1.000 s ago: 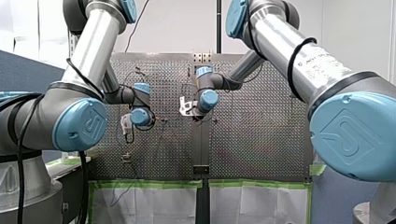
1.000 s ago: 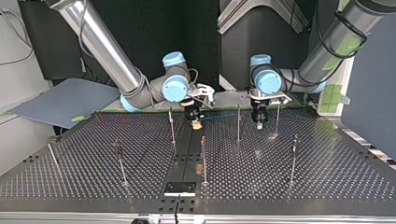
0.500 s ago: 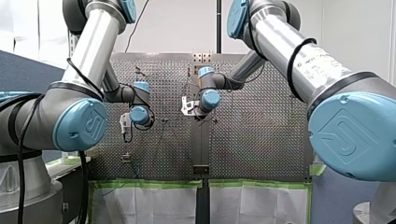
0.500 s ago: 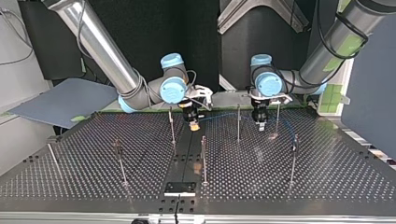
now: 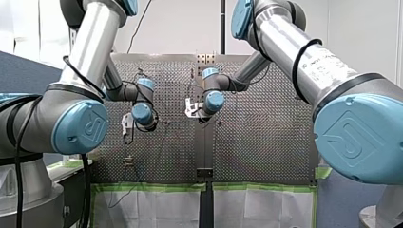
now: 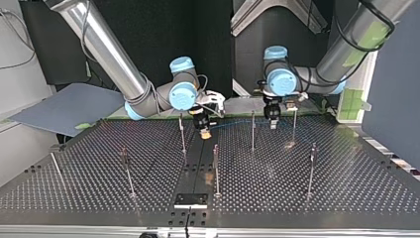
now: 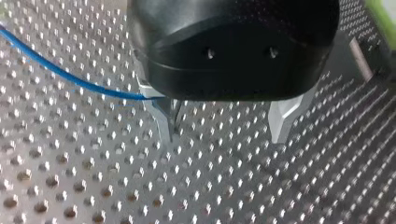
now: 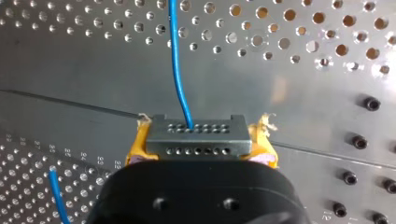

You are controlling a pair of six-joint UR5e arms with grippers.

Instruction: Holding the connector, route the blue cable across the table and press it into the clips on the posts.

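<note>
In the right wrist view my right gripper (image 8: 200, 145) is shut on a grey connector (image 8: 196, 135), held between its yellow pads (image 8: 138, 142). The blue cable (image 8: 176, 60) leaves the connector and runs ahead over the table. In the top view the blue cable (image 6: 237, 122) stretches from my right gripper (image 6: 204, 133) past a thin post (image 6: 252, 131) towards my left gripper (image 6: 273, 123). In the left wrist view my left gripper (image 7: 223, 140) is open with nothing between its metal fingers (image 7: 161, 119). The blue cable (image 7: 65, 74) reaches the outer side of one finger.
Several thin posts stand on the perforated table (image 6: 346, 188), among them one (image 6: 215, 168) in the middle, one (image 6: 311, 168) at the top view's right and one (image 6: 128, 173) at its left. A dark centre strip ends at a black plate (image 6: 190, 200).
My left gripper has opened and risen, drawing back towards the table's far edge in the top view. My right gripper has shifted slightly and still holds the connector.
</note>
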